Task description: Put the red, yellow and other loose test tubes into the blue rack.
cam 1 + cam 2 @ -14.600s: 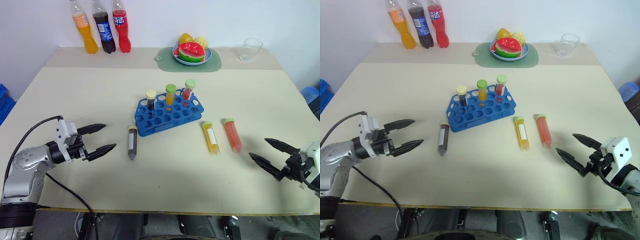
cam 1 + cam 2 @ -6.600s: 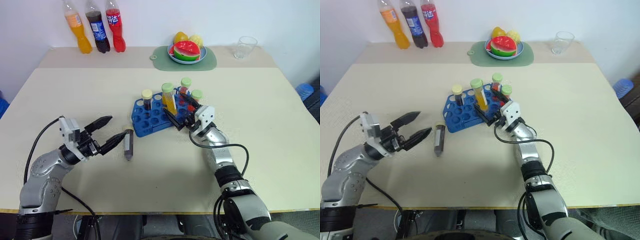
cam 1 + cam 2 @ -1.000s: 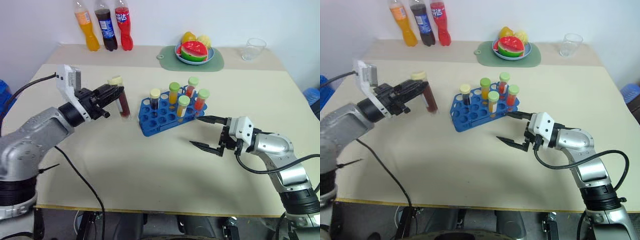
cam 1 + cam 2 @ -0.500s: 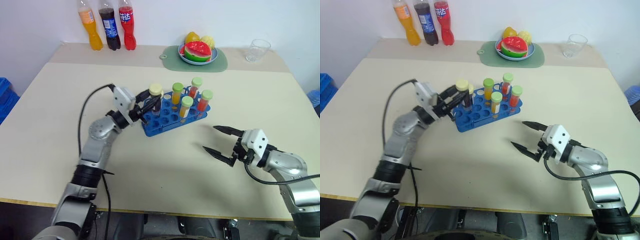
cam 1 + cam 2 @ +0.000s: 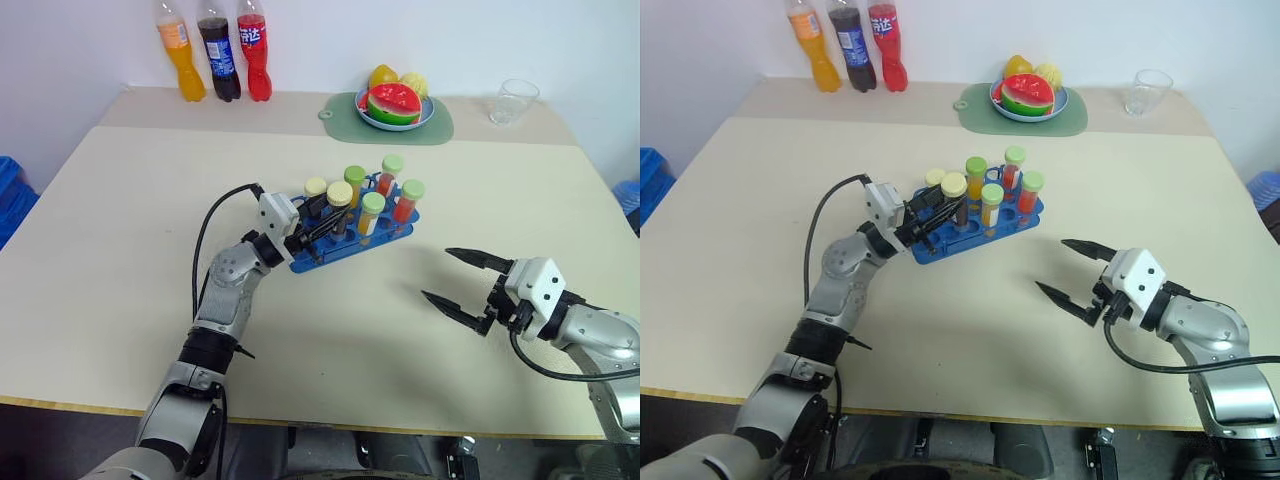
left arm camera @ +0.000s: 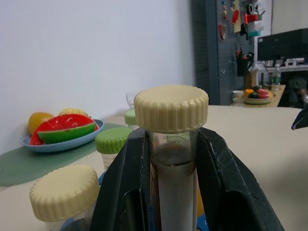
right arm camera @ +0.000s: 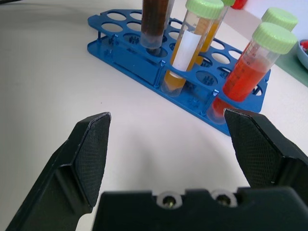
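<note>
The blue rack (image 5: pixel 352 250) stands mid-table with several capped tubes upright in it. Among them are the red-orange tube (image 7: pixel 249 67) and the yellow labelled tube (image 7: pixel 186 54), both green-capped. My left gripper (image 5: pixel 326 217) is shut on the dark brown tube (image 5: pixel 339 205) with its pale-yellow cap. It holds that tube upright, just below the cap, over the rack's left part. The tube's lower end (image 7: pixel 154 29) sits at a hole of the upper tier. My right gripper (image 5: pixel 436 273) stands open over bare table to the right of the rack, with nothing between its fingers (image 7: pixel 91 144).
Three soda bottles (image 5: pixel 222 55) line the back left edge. A fruit plate (image 5: pixel 372 118) on a green mat and a clear glass (image 5: pixel 512 100) stand at the back right. My left forearm and its black cable lie left of the rack.
My left gripper carried the brown tube rightward and down from left of the rack onto it. My right gripper drew back to the right, away from the rack.
</note>
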Motion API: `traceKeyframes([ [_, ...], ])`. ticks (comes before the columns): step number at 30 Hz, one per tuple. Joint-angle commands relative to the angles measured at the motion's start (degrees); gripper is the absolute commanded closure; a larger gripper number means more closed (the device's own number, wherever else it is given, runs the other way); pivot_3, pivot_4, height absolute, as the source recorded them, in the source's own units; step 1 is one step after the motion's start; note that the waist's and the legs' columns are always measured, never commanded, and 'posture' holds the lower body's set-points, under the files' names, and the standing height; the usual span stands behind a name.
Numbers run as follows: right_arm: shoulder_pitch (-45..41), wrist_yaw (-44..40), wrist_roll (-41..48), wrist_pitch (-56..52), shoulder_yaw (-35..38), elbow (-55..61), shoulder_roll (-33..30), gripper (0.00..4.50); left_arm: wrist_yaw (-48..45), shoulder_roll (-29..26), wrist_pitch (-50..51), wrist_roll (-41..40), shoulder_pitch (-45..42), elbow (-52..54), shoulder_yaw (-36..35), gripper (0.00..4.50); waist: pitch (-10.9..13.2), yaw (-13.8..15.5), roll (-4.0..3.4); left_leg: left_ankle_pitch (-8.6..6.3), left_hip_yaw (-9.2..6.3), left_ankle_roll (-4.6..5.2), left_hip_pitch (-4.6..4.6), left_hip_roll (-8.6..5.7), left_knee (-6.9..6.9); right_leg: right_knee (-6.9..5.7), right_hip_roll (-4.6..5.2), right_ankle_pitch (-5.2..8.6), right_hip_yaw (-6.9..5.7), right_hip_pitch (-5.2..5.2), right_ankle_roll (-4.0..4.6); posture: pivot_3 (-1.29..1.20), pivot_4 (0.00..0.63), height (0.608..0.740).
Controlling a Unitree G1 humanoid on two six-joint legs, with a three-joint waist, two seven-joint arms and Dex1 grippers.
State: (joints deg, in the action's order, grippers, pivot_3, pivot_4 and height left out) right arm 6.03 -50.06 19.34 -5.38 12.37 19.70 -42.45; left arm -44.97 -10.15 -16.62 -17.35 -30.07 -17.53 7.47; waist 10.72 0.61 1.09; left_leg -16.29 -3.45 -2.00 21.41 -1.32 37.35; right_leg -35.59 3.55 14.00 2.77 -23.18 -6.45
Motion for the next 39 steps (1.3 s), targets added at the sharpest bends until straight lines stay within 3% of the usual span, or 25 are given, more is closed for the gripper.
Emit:
traceKeyframes([
  [1, 0.03, 0.22, 0.89, 0.08, 2.01, 1.86, -0.48, 0.33, -0.7, -1.37, 1.95, -0.29, 2.06, 3.95, -0.8, 3.65, 0.0, -0.09, 0.0, 0.0, 0.0, 0.0, 0.0, 0.01, 0.0, 0.0, 0.0, 0.0, 0.0, 0.0, 0.0, 0.0, 0.15, 0.74],
  [22, -1.22, -0.29, 0.63, 0.31, 0.79, 0.44, 0.03, 0.33, -0.55, -1.49, 7.9, -1.68, 4.88, 8.58, -1.01, 3.65, -0.01, 0.06, -0.01, -0.01, -0.01, 0.02, 0.0, 0.02, 0.02, -0.02, 0.0, 0.0, -0.01, 0.0, 0.0, 0.0, 0.15, 0.74],
  [28, -1.04, 0.17, 0.43, 0.51, 0.71, 0.26, 0.52, 0.33, 0.38, -1.65, 10.19, -1.54, 4.05, 8.23, -1.92, 0.98, 0.0, 0.03, -0.01, -0.01, -0.01, 0.02, 0.0, 0.02, 0.02, -0.03, 0.0, 0.0, -0.01, 0.0, 0.0, 0.0, 0.15, 0.74],
  [36, -0.1, 2.12, 0.88, -0.76, 1.44, 0.18, 1.98, 0.33, 2.31, -4.38, 11.66, -2.79, 7.31, 13.12, -5.58, 0.98, -0.01, -0.11, -0.01, -0.01, -0.01, 0.02, -0.01, 0.02, 0.03, -0.1, 0.0, 0.0, 0.0, -0.01, 0.0, 0.0, 0.15, 0.74],
  [39, 0.53, 4.68, 0.55, -1.43, 2.62, -0.6, 3.22, 0.33, 0.42, -7.86, 11.74, -4.07, 11.17, 15.41, -8.32, 0.98, -0.02, -0.37, -0.03, -0.01, -0.04, 0.02, -0.04, 0.06, 0.01, -0.16, 0.0, 0.0, 0.01, -0.04, 0.01, 0.0, 0.15, 0.74],
])
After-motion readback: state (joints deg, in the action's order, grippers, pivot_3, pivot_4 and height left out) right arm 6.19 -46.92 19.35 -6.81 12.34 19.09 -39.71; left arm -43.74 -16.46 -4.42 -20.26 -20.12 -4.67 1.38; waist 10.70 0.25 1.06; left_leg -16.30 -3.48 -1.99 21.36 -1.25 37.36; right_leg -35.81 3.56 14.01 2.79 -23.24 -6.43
